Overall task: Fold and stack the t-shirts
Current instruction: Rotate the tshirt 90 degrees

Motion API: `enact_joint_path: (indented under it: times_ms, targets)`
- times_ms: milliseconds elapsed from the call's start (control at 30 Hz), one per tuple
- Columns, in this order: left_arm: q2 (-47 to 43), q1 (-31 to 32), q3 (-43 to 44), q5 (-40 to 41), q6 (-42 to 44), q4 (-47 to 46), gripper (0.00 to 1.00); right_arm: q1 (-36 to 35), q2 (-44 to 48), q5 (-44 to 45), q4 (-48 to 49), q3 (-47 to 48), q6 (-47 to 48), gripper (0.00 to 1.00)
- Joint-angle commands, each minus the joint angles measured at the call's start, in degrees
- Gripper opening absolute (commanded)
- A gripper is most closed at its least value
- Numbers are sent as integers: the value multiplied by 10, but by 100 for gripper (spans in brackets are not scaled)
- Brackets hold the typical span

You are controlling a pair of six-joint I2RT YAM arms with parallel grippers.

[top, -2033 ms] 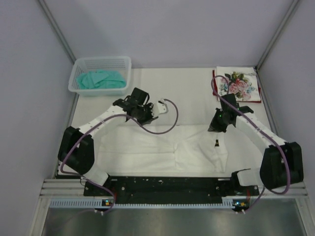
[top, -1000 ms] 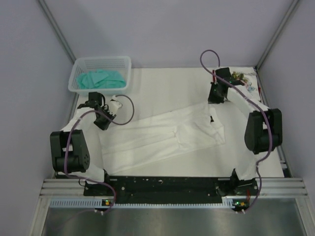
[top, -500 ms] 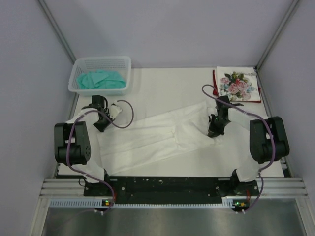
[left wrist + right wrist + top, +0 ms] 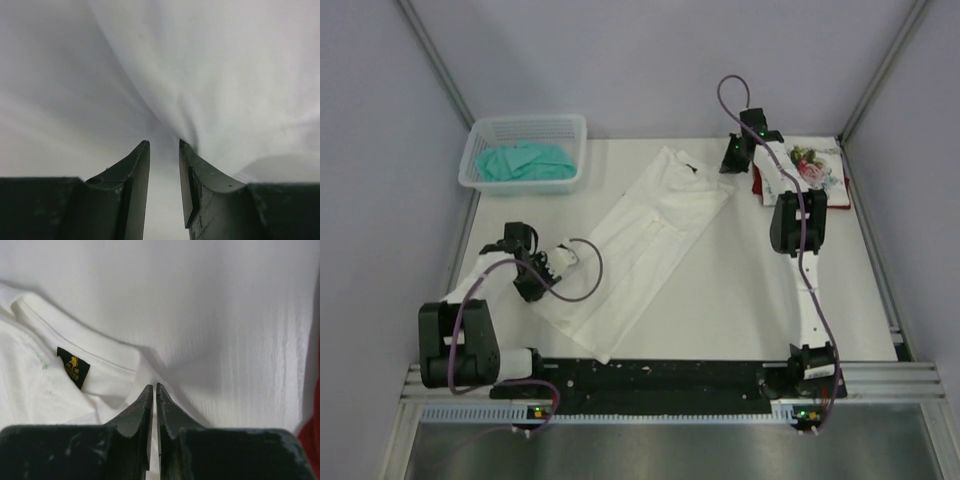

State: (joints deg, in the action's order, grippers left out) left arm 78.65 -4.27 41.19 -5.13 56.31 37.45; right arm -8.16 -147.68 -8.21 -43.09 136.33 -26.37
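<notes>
A large white t-shirt (image 4: 650,240) lies stretched on a diagonal, from the near left of the table to the back centre. Its collar with a black label (image 4: 73,367) points to the rear. My left gripper (image 4: 532,288) is at the shirt's near-left edge, and its jaws (image 4: 164,145) are part open and empty. My right gripper (image 4: 728,165) is reached far back beside the collar, its jaws (image 4: 154,386) pinched on the shirt's edge (image 4: 50,390). A folded rose-print t-shirt (image 4: 812,165) lies on a dark red one (image 4: 760,186) at the back right.
A pale mesh basket (image 4: 480,140) holding teal cloth (image 4: 525,160) stands at the back left. The right arm (image 4: 795,225) stretches along the right side of the table. A purple cable (image 4: 588,275) loops over the shirt near the left gripper.
The right gripper has swung far back toward the rear, and the left has come nearer. The white shirt has turned from lying across the table to a steep diagonal.
</notes>
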Motion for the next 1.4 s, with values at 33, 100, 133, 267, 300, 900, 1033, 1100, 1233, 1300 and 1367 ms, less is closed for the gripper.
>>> enact_joint_path:
  times_ms: [33,100,133,267,300,900,1033,1100,1233,1300,1367]
  targets:
    - [-128,28,8,-191,80,219,35,6,39,18,61,35,18,12]
    - [-155,27,26,-189,72,226,36,7,117,26,74,-31,23,15]
    - [-153,25,40,-182,58,227,36,6,146,26,79,-69,22,15]
    - [-101,16,77,-116,-23,145,33,3,245,-6,88,-231,18,13]
    - [-79,14,84,-95,-39,113,31,1,265,-15,101,-289,11,10]
    - [-44,234,-51,-109,-16,51,22,15,21,-164,55,-115,-97,0]
    - [-47,326,-15,-195,-51,82,24,26,-58,-161,52,72,-119,1]
    - [-51,340,22,-251,-57,110,25,25,-35,-173,104,77,-112,9]
    - [-93,343,85,-297,-32,175,41,17,104,-208,146,10,12,26]
    - [-125,343,93,-294,-14,191,51,2,208,-225,157,-93,113,36]
    - [-156,342,87,-301,10,199,57,-21,328,-240,190,-234,233,43]
